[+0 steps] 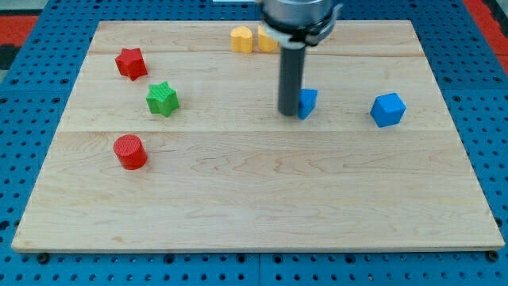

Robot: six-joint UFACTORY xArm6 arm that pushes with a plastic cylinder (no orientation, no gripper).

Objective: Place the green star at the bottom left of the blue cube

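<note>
Quick count on the wooden board (262,206): 7 blocks total. Reds, 2: a red star (131,63) up at the view's top left, and a red cylinder (129,152) lower down on the left side. Green, 1: the green star (163,98), sitting between those two reds, a bit to the right of both, apart from each. Yellows, 2: a yellow block (241,39) at the view's top centre, w/ a second yellow block (265,40) just beside it on the right, partly hidden behind the arm, shape hard to call. Blues, 2: the blue cube (388,110) over on the view's right, and a smaller blue block (307,102) near the middle, shape unclear since the rod covers its left part.

My tip (288,114) is down on the board, right against the left side of that smaller blue block. No claw on this rig, just the rod, so nothing clenched or released.

Green star is well apart from the blue cube, far off to its left, w/ my tip and the small blue block between them.
</note>
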